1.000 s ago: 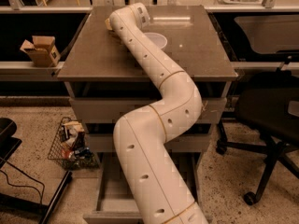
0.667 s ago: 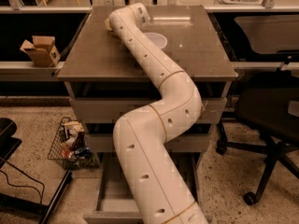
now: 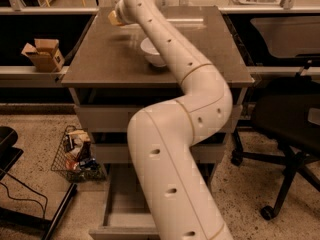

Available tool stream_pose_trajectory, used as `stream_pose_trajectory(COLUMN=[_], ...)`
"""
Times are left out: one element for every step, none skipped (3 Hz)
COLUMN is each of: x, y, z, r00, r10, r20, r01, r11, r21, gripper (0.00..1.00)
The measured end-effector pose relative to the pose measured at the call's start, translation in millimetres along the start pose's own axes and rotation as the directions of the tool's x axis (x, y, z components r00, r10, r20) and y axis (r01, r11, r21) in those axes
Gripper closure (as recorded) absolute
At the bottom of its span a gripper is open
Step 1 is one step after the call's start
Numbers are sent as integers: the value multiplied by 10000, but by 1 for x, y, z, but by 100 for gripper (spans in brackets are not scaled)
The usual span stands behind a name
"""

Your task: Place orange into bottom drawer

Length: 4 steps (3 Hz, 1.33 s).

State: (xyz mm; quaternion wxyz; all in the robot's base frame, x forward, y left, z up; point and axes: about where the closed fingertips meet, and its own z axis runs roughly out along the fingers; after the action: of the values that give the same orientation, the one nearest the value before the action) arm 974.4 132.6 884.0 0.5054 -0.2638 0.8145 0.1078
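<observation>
My white arm reaches up from the bottom of the camera view and across the brown tabletop [image 3: 100,59]. My gripper [image 3: 116,17] is at the far left part of the table, above its surface, and only a small tan part of it shows past the wrist. The orange is not in view; I cannot tell whether it is in the gripper. The bottom drawer [image 3: 122,209] stands pulled open below the cabinet, its grey floor partly hidden by my arm. A white bowl [image 3: 151,52] sits mid-table, half behind the arm.
A cardboard box [image 3: 44,54] sits on the shelf at left. A wire basket [image 3: 75,154] with clutter stands on the floor left of the cabinet. A black office chair [image 3: 290,124] is at right. The two upper drawers [image 3: 100,116] are shut.
The wrist has risen a little, and more of the white bowl shows beside the arm.
</observation>
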Motion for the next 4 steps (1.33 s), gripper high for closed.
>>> stream_pose_trajectory(x=[-10,3,19,32], y=[5,-13,-31,-44], z=[-65,-165,-247,-344], r00=[9912,9692,9576,9672], r10=[-1074,-1671,-1719,-1326], r20=[-768,-1808,-2312,-2165], r01=[1022,1516,1593,1292], r11=[9924,9837,9846,9912], r21=[-685,-963,-719,-295], gripper=[100,100,100,100])
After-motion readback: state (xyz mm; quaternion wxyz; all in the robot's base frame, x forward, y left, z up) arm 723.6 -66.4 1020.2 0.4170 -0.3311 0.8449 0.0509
